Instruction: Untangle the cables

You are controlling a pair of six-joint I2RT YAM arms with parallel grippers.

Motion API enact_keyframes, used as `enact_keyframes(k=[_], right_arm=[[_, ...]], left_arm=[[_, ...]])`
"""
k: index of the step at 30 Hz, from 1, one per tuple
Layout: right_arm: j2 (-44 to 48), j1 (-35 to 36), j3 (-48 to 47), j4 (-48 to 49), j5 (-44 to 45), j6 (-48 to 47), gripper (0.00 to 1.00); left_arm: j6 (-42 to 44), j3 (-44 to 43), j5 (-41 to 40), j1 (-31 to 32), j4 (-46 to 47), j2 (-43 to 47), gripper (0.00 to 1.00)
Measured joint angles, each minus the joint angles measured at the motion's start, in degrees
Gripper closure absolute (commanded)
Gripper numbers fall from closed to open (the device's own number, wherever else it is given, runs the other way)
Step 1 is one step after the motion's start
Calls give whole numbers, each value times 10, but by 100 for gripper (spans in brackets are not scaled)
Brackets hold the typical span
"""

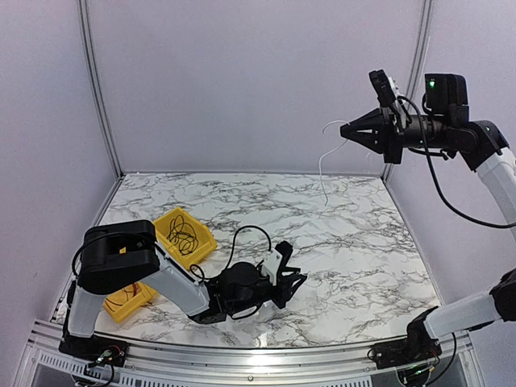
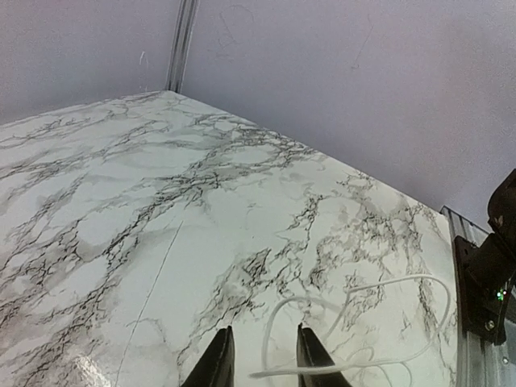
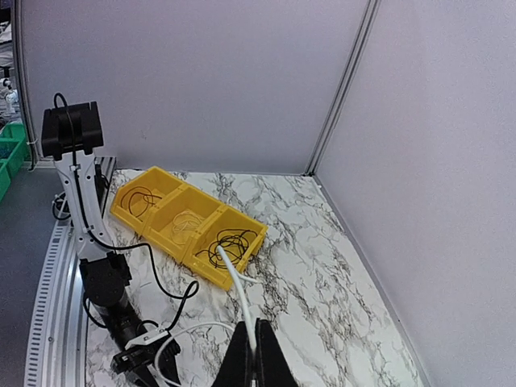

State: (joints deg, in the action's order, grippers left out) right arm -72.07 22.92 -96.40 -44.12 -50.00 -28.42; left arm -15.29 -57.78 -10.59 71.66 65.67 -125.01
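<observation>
1. Cables: I see a white cable [image 3: 234, 284] pinched at one end in the right gripper [image 1: 345, 131]. That gripper is high in the air at the right, well above the marble table [image 1: 363, 242], with its fingers closed together on the strand.
2. From there the white cable hangs down. Its lower part hangs free in the air, above the table.
3. The left gripper sits low over the table near the middle. Its jaws stand a little apart, and a stretch of white cable runs across just at the tips. I can't see the fingers pressing on it.
4. More black cables [image 1: 184, 234] lie coiled in the end compartment of a yellow bin [image 3: 205, 270]. The bin stands on the left of the table, apart from both grippers.
5. The bin's far end compartment also holds dark loops; I can't make out what is in the middle one.
</observation>
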Motion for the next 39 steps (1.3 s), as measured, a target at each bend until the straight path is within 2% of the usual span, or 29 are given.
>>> enact_keyframes(k=[4,12,18,20,24,31,32,34,37,39], right_arm=[[7,0,24,14,11,1,100],[19,0,50,34,37,-2,100],[43,0,128,59,45,-3,100],[45,0,163,65,45,-3,100],[45,0,193,83,30,4,100],[45,5,215,103,14,17,100],[45,6,216,106,13,18,100],[45,7,219,111,11,20,100],[46,9,231,118,10,22,100],[47,9,242,122,10,23,100]], left_arm=[[1,30,-8,3,0,9,68],[16,95,-46,26,0,94,44],[50,134,-93,54,1,208,39],[57,134,-98,54,1,216,39],[93,107,-116,54,-20,221,36],[113,-19,-125,49,-49,188,34],[108,-34,-121,47,-50,181,35],[90,-58,-109,41,-56,167,46],[43,-85,-82,22,-65,147,76],[11,-92,-68,8,-70,139,92]])
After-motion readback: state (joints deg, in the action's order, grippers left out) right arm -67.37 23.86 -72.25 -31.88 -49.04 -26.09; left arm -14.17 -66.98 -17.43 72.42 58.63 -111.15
